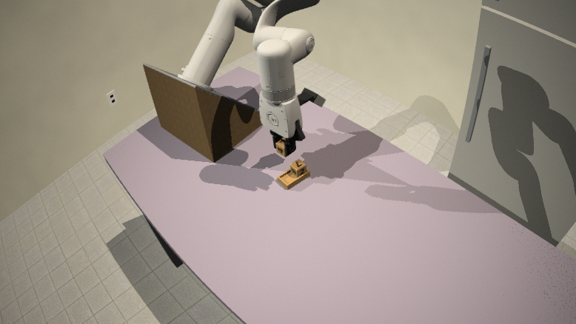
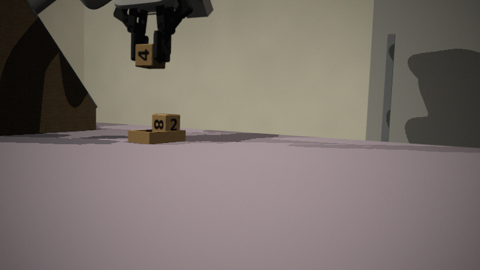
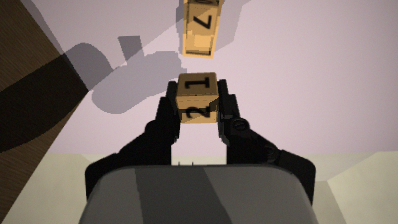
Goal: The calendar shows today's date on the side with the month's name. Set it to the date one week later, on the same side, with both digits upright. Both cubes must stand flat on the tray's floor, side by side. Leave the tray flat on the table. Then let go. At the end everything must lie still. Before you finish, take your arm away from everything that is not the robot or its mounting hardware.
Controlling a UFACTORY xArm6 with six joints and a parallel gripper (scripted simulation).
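Note:
My gripper (image 1: 284,146) (image 2: 150,56) (image 3: 198,93) is shut on a wooden cube (image 1: 281,149) (image 2: 143,55) (image 3: 198,84) and holds it in the air above the table, clear of the tray. The exterior view shows its 4 lying sideways; the wrist view shows a 1 and a 2. The wooden tray (image 1: 287,186) (image 2: 138,137) lies flat on the table. The other cube (image 1: 298,169) (image 2: 173,122) (image 3: 202,21) sits at one end of it, with an upright 2 and a sideways 8 on its sides and a 7 on top. The tray's other end is empty. No month name is readable.
A large brown wooden block (image 1: 180,115) (image 2: 20,90) (image 3: 27,70) with a slanted top stands on the table (image 1: 322,249) (image 2: 235,201) as the arm's mount. A grey fridge (image 1: 520,52) (image 2: 436,29) stands beyond the table's far right edge.

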